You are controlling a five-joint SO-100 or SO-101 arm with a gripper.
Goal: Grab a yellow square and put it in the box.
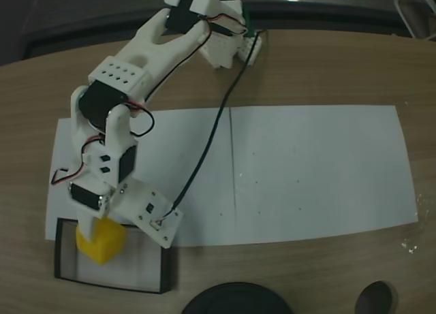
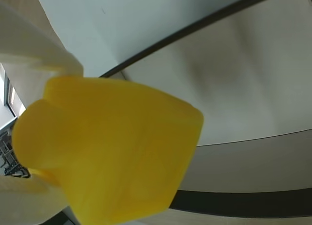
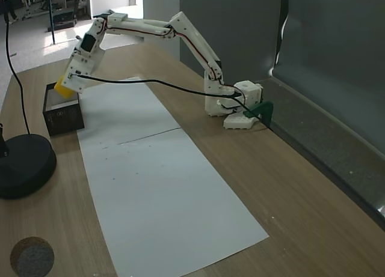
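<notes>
1. One yellow square [image 1: 101, 242] is in sight. In a fixed view it sits over the left part of the box [image 1: 151, 283], under the tip of the arm [image 1: 122, 89].
2. It is a cube, so no side reads as a long axis. In that fixed view it is turned so one corner points toward the lower edge of the picture, its faces askew to the box walls.
3. In the wrist view the yellow square [image 2: 117, 156] looms very close and tilted, with one blunt corner pointing right, over the pale floor of the box [image 2: 253, 88].
4. The jaws [image 1: 95, 227] are closed on the yellow square: pale fingers [image 2: 34, 44] press its upper left in the wrist view, and more pale plastic shows at its lower left.
5. The cube hangs above the box floor. In another fixed view the yellow square [image 3: 64, 88] shows above the near rim of the box [image 3: 65, 119].
6. One box lies on the desk [image 1: 340, 75], at the corner of the white paper [image 1: 313, 171], which shows as two sheets laid edge to edge.
7. One black cable [image 1: 211, 137] runs from the wrist to the arm's base.
8. One round black object [image 3: 24, 166] stands on the desk beside the box.
</notes>
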